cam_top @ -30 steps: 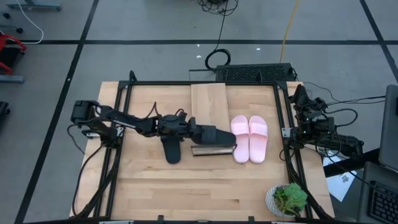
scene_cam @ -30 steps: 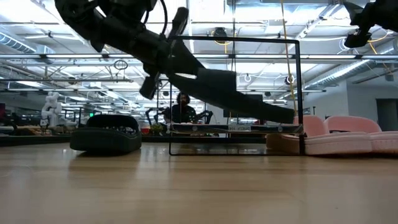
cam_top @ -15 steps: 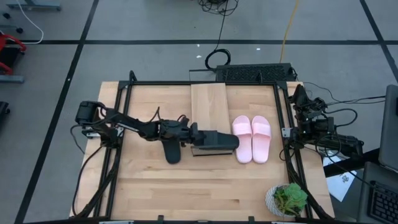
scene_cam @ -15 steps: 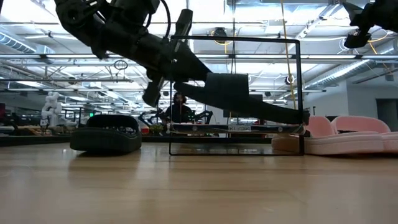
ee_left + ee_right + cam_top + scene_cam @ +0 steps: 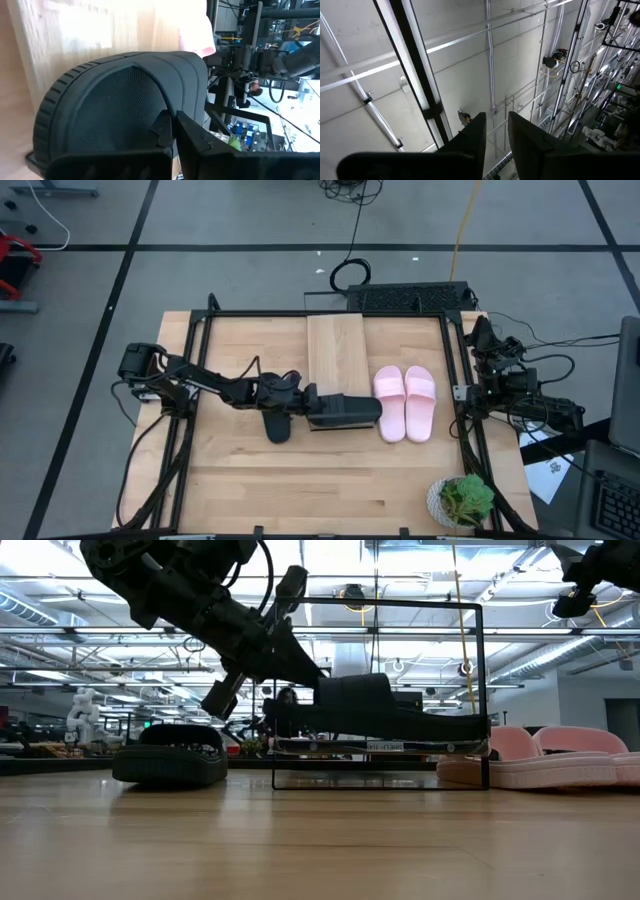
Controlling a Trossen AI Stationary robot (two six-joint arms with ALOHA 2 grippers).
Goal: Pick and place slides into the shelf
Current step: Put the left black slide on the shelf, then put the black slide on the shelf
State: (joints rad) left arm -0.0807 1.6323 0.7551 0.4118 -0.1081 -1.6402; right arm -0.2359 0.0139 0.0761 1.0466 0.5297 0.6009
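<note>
The left claw, closed on the toe end of a black slide, holds it at the near end of the shelf, just beside the pink pair, which it could knock if released crooked.

We read this as a robotics lab: taped concrete floor, exposed ceiling trusses, other robot rigs behind.

Slides, shelf on wooden table
</note>
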